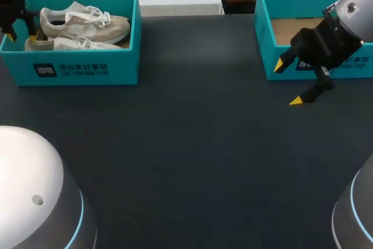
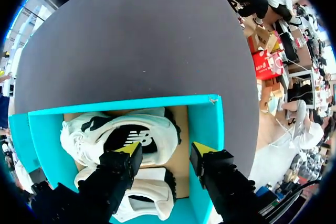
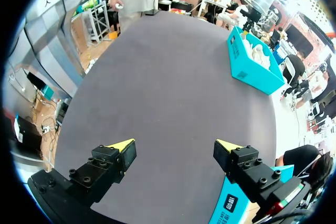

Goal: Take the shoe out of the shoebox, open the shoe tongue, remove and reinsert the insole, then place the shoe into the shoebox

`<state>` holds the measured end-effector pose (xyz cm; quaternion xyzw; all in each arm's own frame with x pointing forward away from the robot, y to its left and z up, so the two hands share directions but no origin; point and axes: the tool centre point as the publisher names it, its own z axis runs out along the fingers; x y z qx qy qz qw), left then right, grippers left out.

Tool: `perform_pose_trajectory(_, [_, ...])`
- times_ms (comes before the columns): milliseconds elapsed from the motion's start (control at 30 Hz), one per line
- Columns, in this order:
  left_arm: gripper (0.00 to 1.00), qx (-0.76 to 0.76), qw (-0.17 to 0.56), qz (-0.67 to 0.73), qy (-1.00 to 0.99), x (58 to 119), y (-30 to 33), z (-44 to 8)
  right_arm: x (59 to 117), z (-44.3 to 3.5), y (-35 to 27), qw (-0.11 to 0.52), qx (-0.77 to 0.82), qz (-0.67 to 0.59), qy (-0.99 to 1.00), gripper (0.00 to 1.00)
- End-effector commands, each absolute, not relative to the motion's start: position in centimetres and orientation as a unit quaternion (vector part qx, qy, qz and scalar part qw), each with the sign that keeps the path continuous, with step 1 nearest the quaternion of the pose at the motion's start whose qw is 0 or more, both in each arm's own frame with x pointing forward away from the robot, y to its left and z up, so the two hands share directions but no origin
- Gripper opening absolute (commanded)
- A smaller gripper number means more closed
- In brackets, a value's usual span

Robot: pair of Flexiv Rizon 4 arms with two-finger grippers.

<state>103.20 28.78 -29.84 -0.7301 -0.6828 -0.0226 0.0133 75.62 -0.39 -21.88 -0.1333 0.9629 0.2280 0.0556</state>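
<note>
Even, diffuse light from overhead falls on the dark surface (image 1: 192,144), which stays matte and shows no hard glare. Shadows are faint and soft-edged, beside the teal shoebox (image 1: 76,68) at the far left corner and under the right end effector (image 1: 288,83). The pale shoes (image 1: 87,24) are bright yet keep detail. In both wrist views the surface's edges bow strongly.

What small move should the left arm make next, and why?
Probably lower the left gripper into the shoebox toward the shoe lying just beneath its open fingers. That shoe is not yet gripped, and this gripper is already above it. The right gripper hangs open by the other box, far from the shoe.
</note>
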Motion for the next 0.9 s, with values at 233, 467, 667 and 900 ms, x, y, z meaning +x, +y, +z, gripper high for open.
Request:
perform_pose_trajectory(233, [0.47, -0.726, 0.01, -0.04, -0.687, 103.0, 28.8, -31.5, 75.7, -21.9, -0.3, 0.055, -0.133, 0.227, 0.963, 1.0])
perform_pose_trajectory(467, [0.6, -0.726, 0.015, -0.044, -0.686, 103.3, 29.1, -32.4, 75.7, -21.9, -0.3, 0.055, -0.133, 0.227, 0.963, 1.0])
perform_pose_trajectory(667, [0.63, -0.731, 0.023, -0.032, -0.681, 103.4, 29.2, -33.9, 75.7, -21.9, -0.3, 0.055, -0.133, 0.227, 0.963, 1.0])
perform_pose_trajectory(900, [0.57, -0.728, 0.035, -0.039, -0.683, 103.3, 29.4, -35.9, 75.7, -21.9, -0.3, 0.055, -0.133, 0.227, 0.963, 1.0])
